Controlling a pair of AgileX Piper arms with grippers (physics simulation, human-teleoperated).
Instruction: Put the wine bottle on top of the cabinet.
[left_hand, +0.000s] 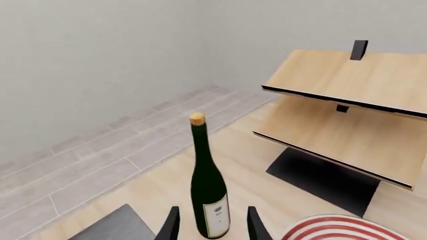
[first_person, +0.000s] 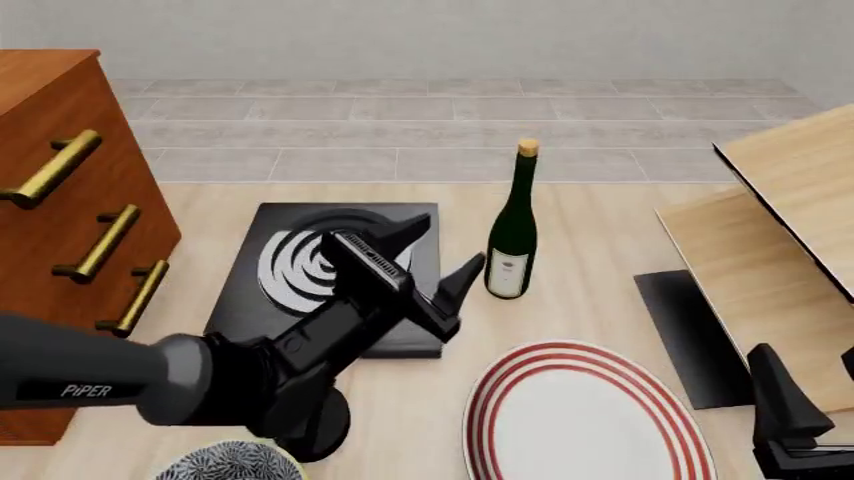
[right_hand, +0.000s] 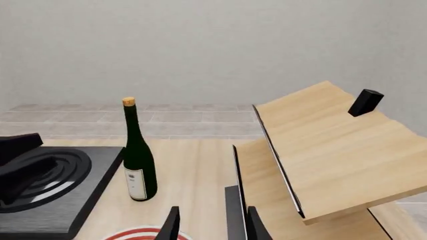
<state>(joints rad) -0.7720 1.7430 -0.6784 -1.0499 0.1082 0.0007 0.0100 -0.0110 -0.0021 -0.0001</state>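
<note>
We read "PiPER" on our left arm, which reaches forward over the table with the left gripper (first_person: 441, 255) spread open just short of one upright dark green glass wine bottle (first_person: 511, 228), its white label too small to read. Three brass handles front the reddish-brown wooden cabinet (first_person: 67, 140) at the table's left edge. The right gripper (right_hand: 212, 222), low by the near right corner, is open too.

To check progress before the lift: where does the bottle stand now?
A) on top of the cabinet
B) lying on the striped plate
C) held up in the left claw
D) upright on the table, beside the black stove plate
D: the bottle stands upright on the table, right of the stove plate, ahead of the open left claw.
</note>
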